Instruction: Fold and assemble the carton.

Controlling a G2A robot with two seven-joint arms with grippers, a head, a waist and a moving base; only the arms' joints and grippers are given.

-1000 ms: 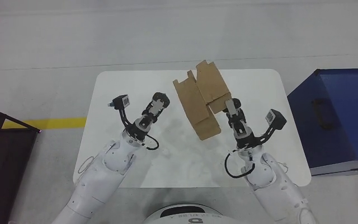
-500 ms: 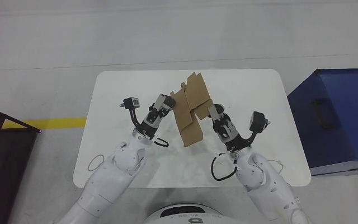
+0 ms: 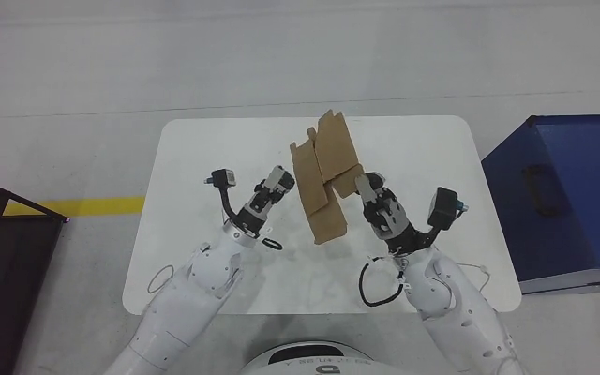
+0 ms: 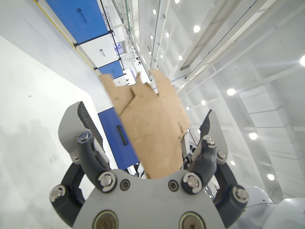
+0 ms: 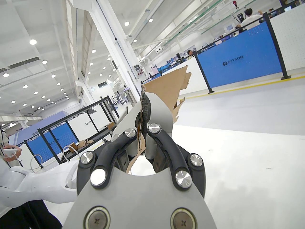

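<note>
While the right gripper is pinching the carton, its fingers pressed together on a panel edge, the carton is standing nearly on edge just in front of it, over the white surface. Whether the carton's lower end is touching the surface cannot be told. The left gripper is hovering just beside the carton's opposite edge with its fingers spread wide. In the left wrist view the carton is showing between those fingers, though contact cannot be judged. The carton is a flattened brown cardboard blank, its cut flaps rising beyond both grippers. It is looking light and thin, stiff across each panel but ready to bend along its creases, and its ragged flap tips are likely to buckle or tear. The safest hold is probably on a broad panel near a crease, not on a flap tip.
</note>
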